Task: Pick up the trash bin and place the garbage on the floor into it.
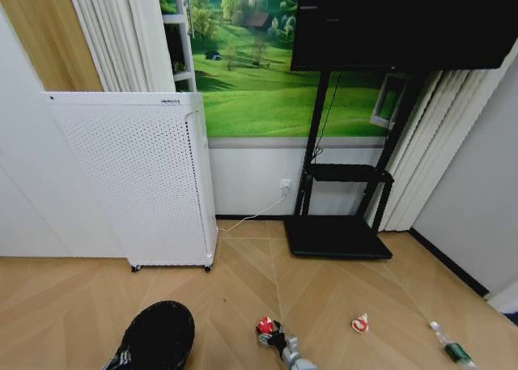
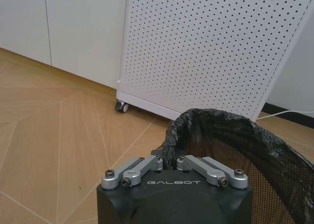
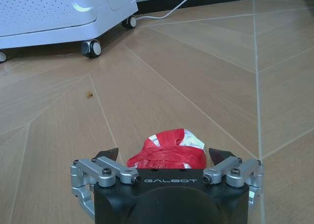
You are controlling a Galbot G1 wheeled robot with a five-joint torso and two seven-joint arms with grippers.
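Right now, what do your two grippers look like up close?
Both match: the left gripper and the right gripper each have a rounded black housing with "GALBOT" in pale lettering, plus silver metal linkage bars fastened by dark bolts. The right one's fingers end in black pointed tips. In the head view the right gripper looks grey and black.

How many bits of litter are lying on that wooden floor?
3. A red-and-white wrapper lies between the right gripper's open fingers, a second wrapper farther right, and a green-labelled bottle by the right wall. More may be hidden.
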